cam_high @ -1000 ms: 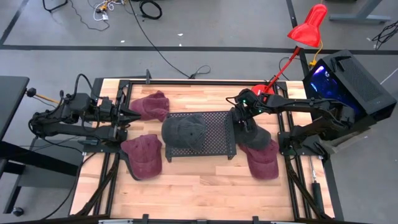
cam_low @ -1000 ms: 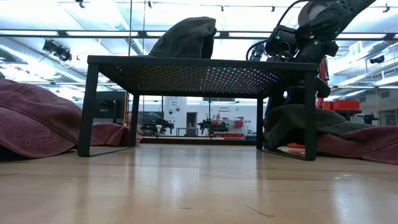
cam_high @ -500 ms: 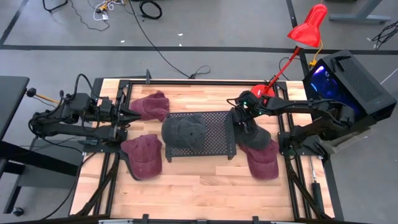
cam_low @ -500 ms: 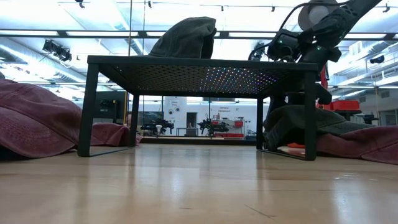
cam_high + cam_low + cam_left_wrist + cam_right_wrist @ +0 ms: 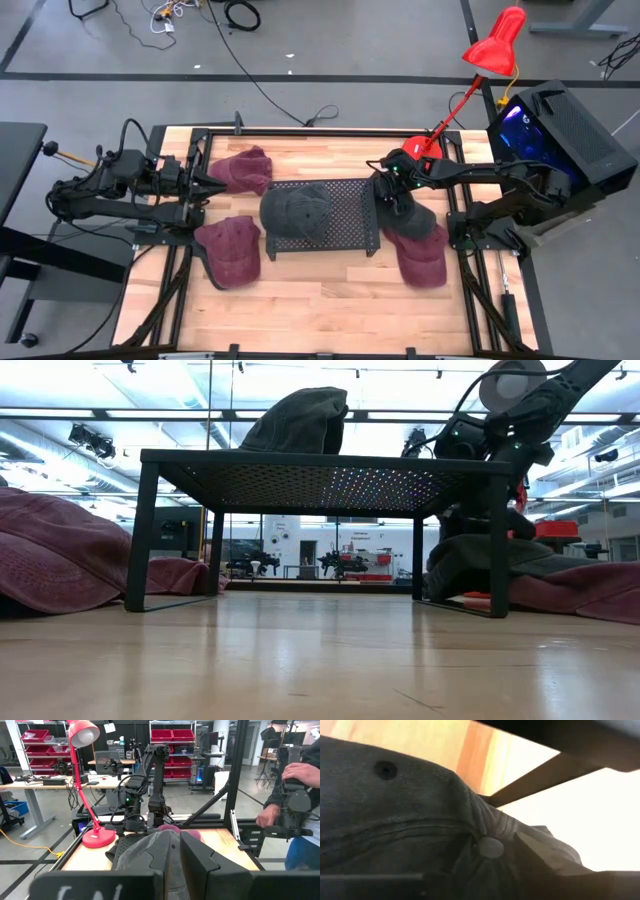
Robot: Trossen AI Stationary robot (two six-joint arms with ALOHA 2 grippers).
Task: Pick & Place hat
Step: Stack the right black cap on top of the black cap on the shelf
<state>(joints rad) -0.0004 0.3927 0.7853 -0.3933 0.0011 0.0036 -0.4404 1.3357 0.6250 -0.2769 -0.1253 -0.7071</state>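
Currently one dark grey cap point(image 5: 296, 212) sits on the black mesh rack point(image 5: 349, 190), while my right gripper point(image 5: 393, 201), fingers part-spread, presses onto the next grey cap point(image 5: 412, 220) on the table point(image 5: 320, 300), not yet lifted.

caps point(image 5: 296, 210) are soft matt cloth, worktop point(image 5: 310, 300) is smooth pale wood, rack point(image 5: 348, 202) is perforated black metal

overhead view: straight down on the whole table point(image 5: 300, 300) and both arms. low view: at tabletop level, facing the room, near the black mesh stand point(image 5: 320, 465), shared with overhead. left wrist view: across the table. right wrist view: pressed close against grey cap point(image 5: 395, 820).
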